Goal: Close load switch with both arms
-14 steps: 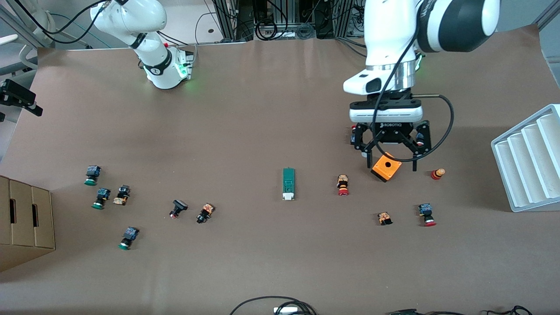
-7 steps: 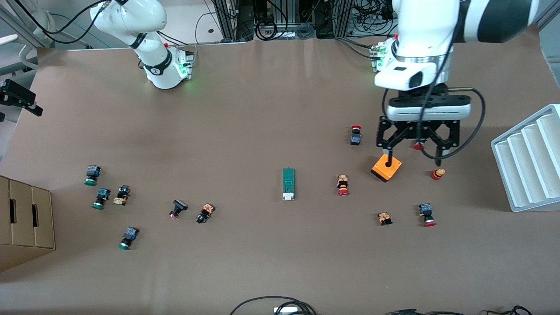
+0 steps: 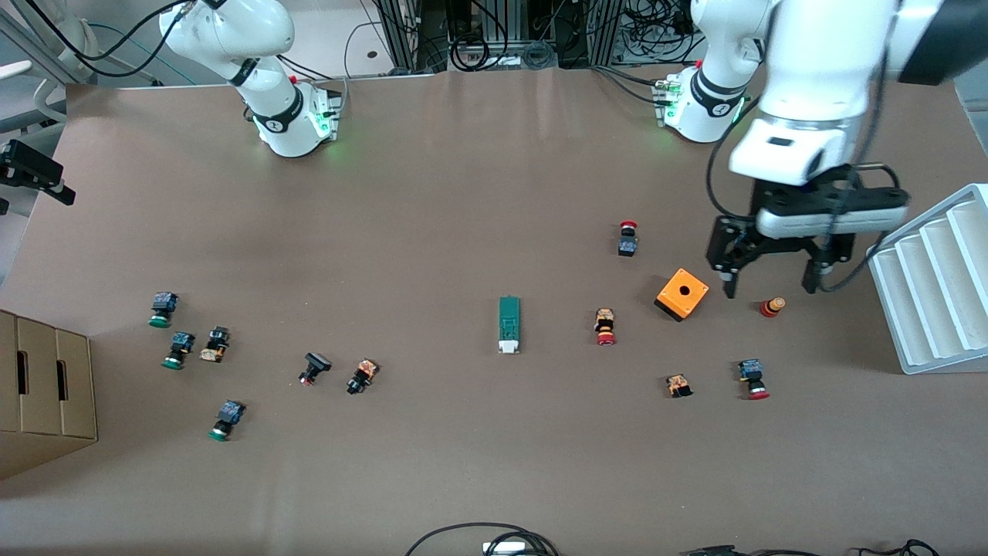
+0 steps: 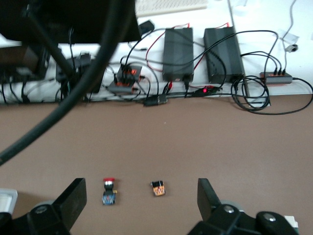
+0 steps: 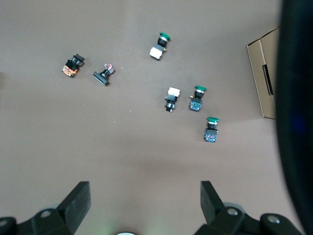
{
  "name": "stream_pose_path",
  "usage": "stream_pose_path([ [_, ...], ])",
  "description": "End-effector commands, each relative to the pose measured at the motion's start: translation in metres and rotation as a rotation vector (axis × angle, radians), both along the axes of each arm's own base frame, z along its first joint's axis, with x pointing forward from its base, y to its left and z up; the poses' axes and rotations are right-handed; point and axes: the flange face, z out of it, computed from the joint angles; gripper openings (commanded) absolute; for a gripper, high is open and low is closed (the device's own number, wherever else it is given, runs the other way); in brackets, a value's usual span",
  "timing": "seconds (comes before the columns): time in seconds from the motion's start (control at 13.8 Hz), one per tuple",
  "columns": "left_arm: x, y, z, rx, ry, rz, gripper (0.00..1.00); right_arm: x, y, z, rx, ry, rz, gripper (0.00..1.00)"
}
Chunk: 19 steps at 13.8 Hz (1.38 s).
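Currently the left hand hangs with fingers spread and nothing between them, up over the desk near the edge at the left arm's end, over the gap between the orange button box and a small red-capped knob. Its wrist view shows both fingers wide apart, with a red-capped switch and a small orange part on the desk below. The white ridged tray sits at that same edge.

The right hand is also spread, seen in its wrist view and at the far left edge of the front view, high over the green-capped switches near the cardboard box at the right arm's end; that arm looks to be waiting.

The load switch, the green-and-white strip, lies flat mid-desk, well apart from both hands. Whether it is closed cannot be told, so this fits either before the closing or after release.
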Motion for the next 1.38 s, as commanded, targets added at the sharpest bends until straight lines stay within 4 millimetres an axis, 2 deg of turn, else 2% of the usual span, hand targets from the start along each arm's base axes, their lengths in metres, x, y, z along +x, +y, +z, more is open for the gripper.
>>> stream_pose_path([
  [0.0, -0.005, 0.024, 0.013, -0.032, 0.061, 0.059, 1.0, -0.003, -0.001, 0.006, -0.019, -0.008, 0.008, 1.0],
  [0.14, -0.009, 0.032, 0.029, -0.067, 0.141, 0.103, 1.0, -0.003, -0.001, 0.006, -0.02, -0.008, 0.008, 1.0],
  [0.22, -0.01, 0.046, 0.036, -0.104, 0.182, 0.141, 1.0, -0.003, -0.001, 0.006, -0.019, -0.008, 0.008, 1.0],
  [0.43, -0.014, 0.064, 0.045, -0.2, 0.277, 0.194, 1.0, -0.003, 0.0, 0.006, -0.019, -0.006, 0.008, 1.0],
  [0.51, -0.012, 0.077, 0.048, -0.225, 0.302, 0.225, 1.0, -0.003, 0.0, 0.006, -0.019, -0.006, 0.01, 1.0],
  [0.65, -0.009, 0.107, 0.041, -0.249, 0.351, 0.28, 1.0, -0.004, 0.004, 0.007, -0.018, 0.004, 0.016, 1.0],
  [0.8, -0.004, 0.109, 0.023, -0.242, 0.413, 0.287, 1.0, -0.006, 0.002, 0.008, -0.017, 0.003, 0.013, 1.0],
  [1.01, 0.012, 0.103, -0.005, -0.246, 0.475, 0.267, 1.0, -0.007, 0.002, 0.008, -0.017, 0.009, 0.014, 1.0],
  [1.16, 0.02, 0.106, -0.012, -0.247, 0.484, 0.254, 1.0, -0.008, 0.003, 0.008, -0.015, 0.012, 0.015, 1.0],
  [1.3, 0.02, 0.111, -0.006, -0.26, 0.47, 0.267, 1.0, -0.011, 0.007, 0.008, -0.012, 0.029, 0.023, 1.0],
])
